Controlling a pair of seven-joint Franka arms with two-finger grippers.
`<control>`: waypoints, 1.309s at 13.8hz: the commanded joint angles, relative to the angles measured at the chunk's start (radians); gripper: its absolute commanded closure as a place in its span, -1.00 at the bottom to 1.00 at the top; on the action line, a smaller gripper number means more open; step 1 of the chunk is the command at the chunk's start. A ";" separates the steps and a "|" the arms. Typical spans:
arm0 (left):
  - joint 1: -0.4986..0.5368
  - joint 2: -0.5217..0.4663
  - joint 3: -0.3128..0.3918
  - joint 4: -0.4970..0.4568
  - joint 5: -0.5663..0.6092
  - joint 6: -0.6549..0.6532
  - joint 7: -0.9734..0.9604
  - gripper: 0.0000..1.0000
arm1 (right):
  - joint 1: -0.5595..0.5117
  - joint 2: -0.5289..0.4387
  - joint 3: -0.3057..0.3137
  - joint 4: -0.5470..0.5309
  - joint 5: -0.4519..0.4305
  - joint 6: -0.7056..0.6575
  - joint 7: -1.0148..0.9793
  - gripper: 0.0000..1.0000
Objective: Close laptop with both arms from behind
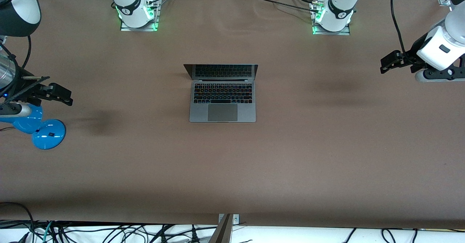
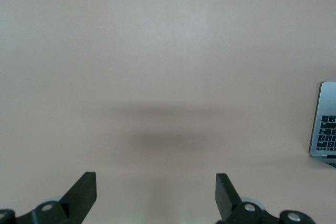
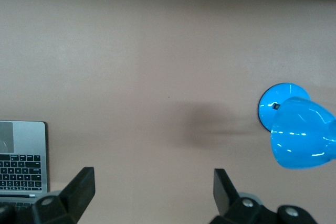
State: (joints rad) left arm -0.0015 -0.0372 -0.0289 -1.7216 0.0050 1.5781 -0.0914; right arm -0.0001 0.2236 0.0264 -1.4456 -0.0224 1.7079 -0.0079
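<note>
**benchbot:** Front view rundown, biggest stuff first. Brown table [image 1: 327,156] runs across the whole shot. Both arms hang up in the air out at its two ends. Laptop [image 1: 222,94] sits mid-table, about even between the two bases, lid up, keyboard facing the camera, hinge toward the bases. Blue lamp [image 1: 43,130] stands at the right arm's end.

**servo_sam:** So nothing's done yet?

**benchbot:** Looks that way to me. Lid's fully up and neither arm is anywhere near it. The whole job is left: bring both grippers in on the bases' side of the screen, then push the lid down together.

**servo_sam:** Grippers?

**benchbot:** Left gripper [image 1: 388,63] hovers over bare table at the left arm's end, well apart from the laptop, jaws spread wide, holding nothing. Right gripper [image 1: 62,94] is over the table beside the lamp, jaws also wide apart, empty. Each wrist view catches just a corner of the laptop.
</note>
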 commanded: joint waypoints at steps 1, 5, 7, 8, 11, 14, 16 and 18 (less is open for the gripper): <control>0.014 0.028 -0.005 0.059 0.016 -0.047 0.027 -1.00 | -0.009 -0.023 0.003 -0.016 0.019 -0.010 -0.001 -1.00; 0.037 0.023 -0.014 0.057 0.004 -0.052 0.027 -1.00 | -0.009 -0.021 0.001 -0.015 0.015 -0.008 -0.012 -1.00; 0.037 0.023 -0.014 0.057 0.004 -0.046 0.027 -1.00 | -0.011 -0.020 0.001 -0.015 0.010 -0.008 -0.014 -1.00; 0.037 0.023 -0.014 0.057 0.003 -0.046 0.027 -1.00 | -0.011 -0.020 0.001 -0.015 0.007 -0.008 -0.015 -1.00; 0.034 0.039 -0.014 0.059 0.003 -0.044 0.027 -1.00 | -0.009 -0.020 0.003 -0.013 0.006 -0.008 -0.012 -1.00; 0.032 0.054 -0.016 0.063 0.003 -0.041 0.027 -1.00 | -0.008 -0.015 0.004 0.007 0.006 -0.010 -0.009 -1.00; 0.029 0.059 -0.016 0.063 0.003 -0.040 0.025 -1.00 | -0.008 -0.015 0.004 0.008 0.002 -0.010 -0.007 -1.00; 0.025 0.072 -0.016 0.065 0.007 -0.041 0.024 -1.00 | -0.008 -0.015 0.004 0.008 0.001 -0.011 -0.007 -1.00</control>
State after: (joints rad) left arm 0.0218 0.0098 -0.0395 -1.6893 0.0050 1.5506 -0.0878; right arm -0.0010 0.2235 0.0252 -1.4380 -0.0220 1.7076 -0.0080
